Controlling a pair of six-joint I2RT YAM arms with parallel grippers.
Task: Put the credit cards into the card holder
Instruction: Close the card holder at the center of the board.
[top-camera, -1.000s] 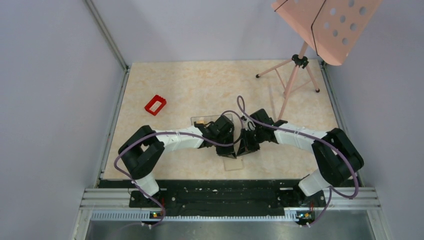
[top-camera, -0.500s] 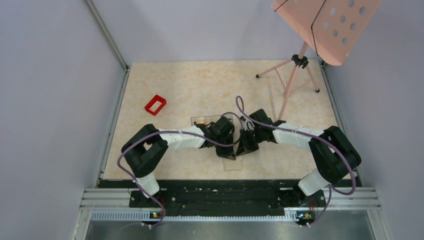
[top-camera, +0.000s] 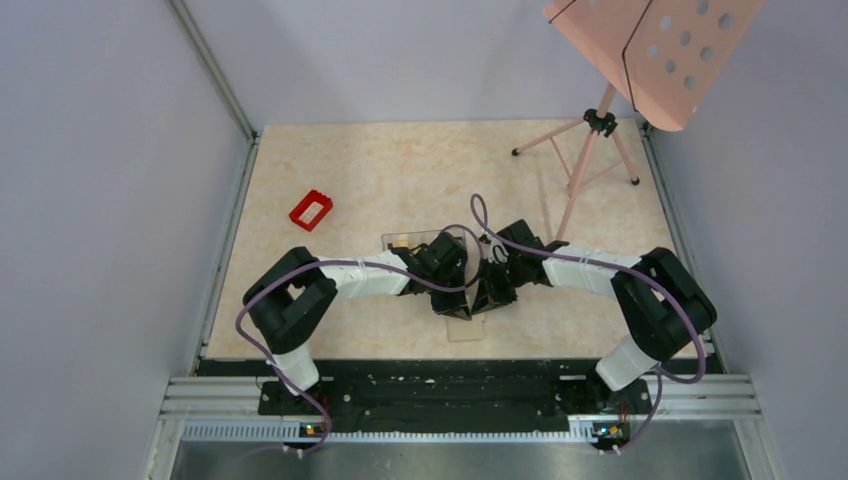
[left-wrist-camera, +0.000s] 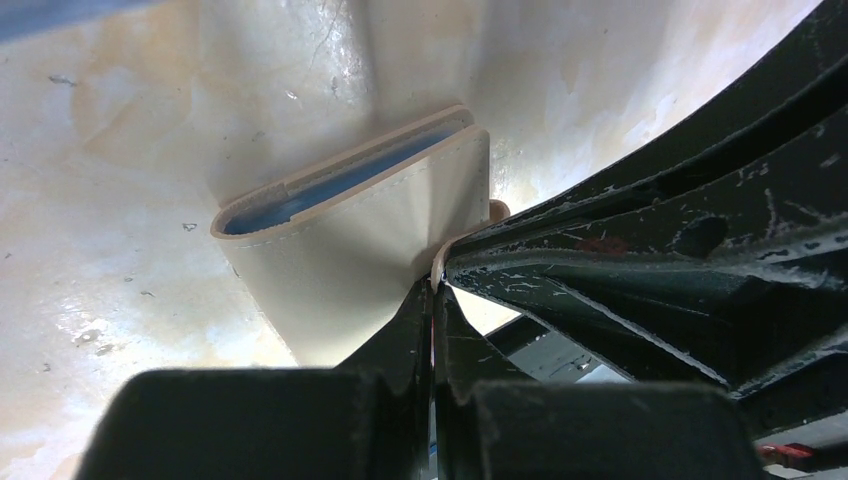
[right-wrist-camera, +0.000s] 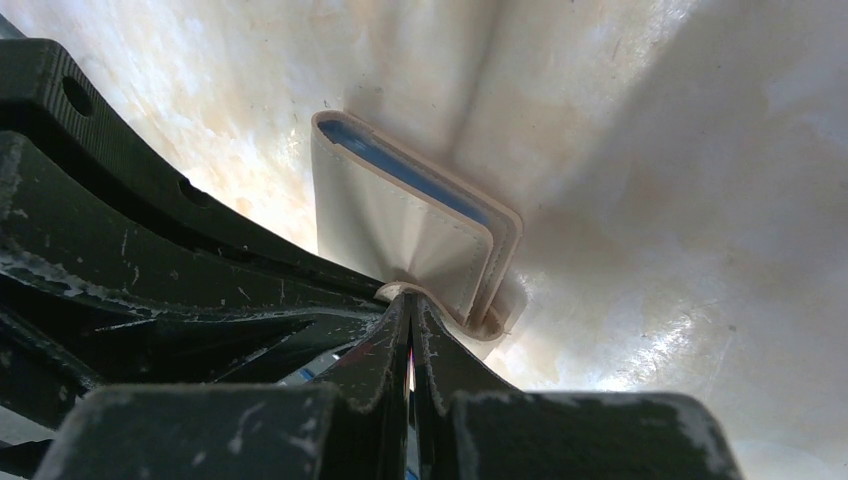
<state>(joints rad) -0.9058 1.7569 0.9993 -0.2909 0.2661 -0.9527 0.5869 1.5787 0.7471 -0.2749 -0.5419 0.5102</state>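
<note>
The card holder (left-wrist-camera: 360, 220) is a beige wallet with blue lining, lying partly open on the tabletop; it also shows in the right wrist view (right-wrist-camera: 400, 225). My left gripper (left-wrist-camera: 432, 285) is shut, its tips pinching a thin beige flap at the wallet's near corner. My right gripper (right-wrist-camera: 408, 303) is shut too, and the curved beige flap is pinched between its tips. From above, the left gripper (top-camera: 452, 298) and right gripper (top-camera: 490, 293) meet tip to tip at the table's middle and hide part of the card holder. No credit cards show in any view.
A clear plastic box (top-camera: 425, 243) lies just behind the grippers, and the card holder just in front. A red rectangular frame (top-camera: 311, 209) sits at the left. A pink music stand (top-camera: 598, 125) stands at the back right. Grey walls close in both sides.
The right arm's elbow has drifted slightly left and both grippers have edged lower. Both stay shut at the wallet.
</note>
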